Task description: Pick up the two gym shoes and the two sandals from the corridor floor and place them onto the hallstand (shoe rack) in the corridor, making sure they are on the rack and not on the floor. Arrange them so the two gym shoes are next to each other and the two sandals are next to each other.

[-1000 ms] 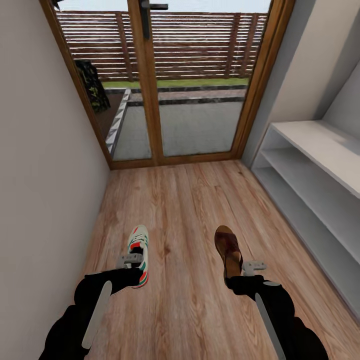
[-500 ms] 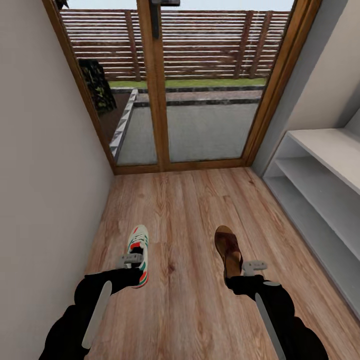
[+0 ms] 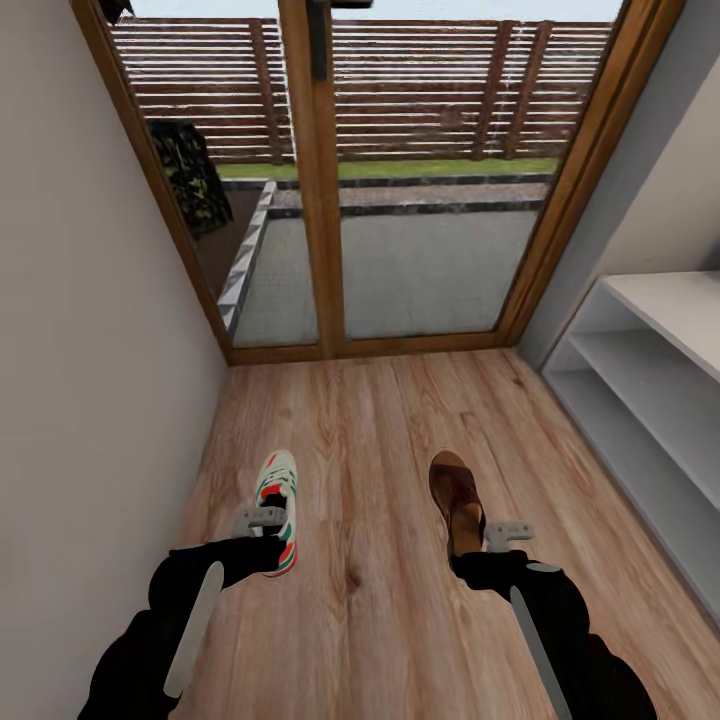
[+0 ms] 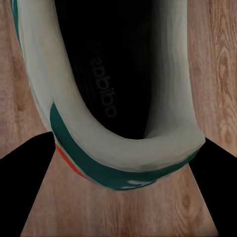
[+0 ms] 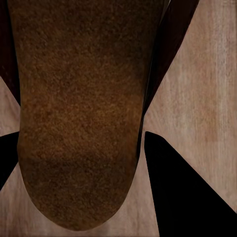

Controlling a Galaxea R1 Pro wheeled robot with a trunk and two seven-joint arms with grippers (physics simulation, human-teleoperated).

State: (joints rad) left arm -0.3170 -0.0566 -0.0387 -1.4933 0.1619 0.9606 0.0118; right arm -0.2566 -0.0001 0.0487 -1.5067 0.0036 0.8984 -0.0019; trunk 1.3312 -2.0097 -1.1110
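Observation:
In the head view, my left gripper [image 3: 273,548] is shut on the heel of a white gym shoe [image 3: 277,485] with green stripes and red accents, held toe forward above the corridor floor [image 3: 370,420]. My right gripper [image 3: 467,550] is shut on the heel end of a dark brown sandal [image 3: 455,490], also held toe forward. The left wrist view shows the shoe's heel collar [image 4: 123,148] between the black fingers [image 4: 24,192]. In the right wrist view the sandal's tan footbed [image 5: 79,123] lies between the fingers [image 5: 192,192]. The grey hallstand [image 3: 650,370] stands along the right wall.
A blank wall [image 3: 90,380] runs close along the left. Ahead, a wood-framed glass door [image 3: 330,200] closes the corridor, with a patio and slatted fence outside. Bare plank floor lies between the door and my arms.
The whole view has shifted: the door and hallstand have slid right and down in the picture, so the camera moved. Both grippers keep the shoe and sandal in the same hold.

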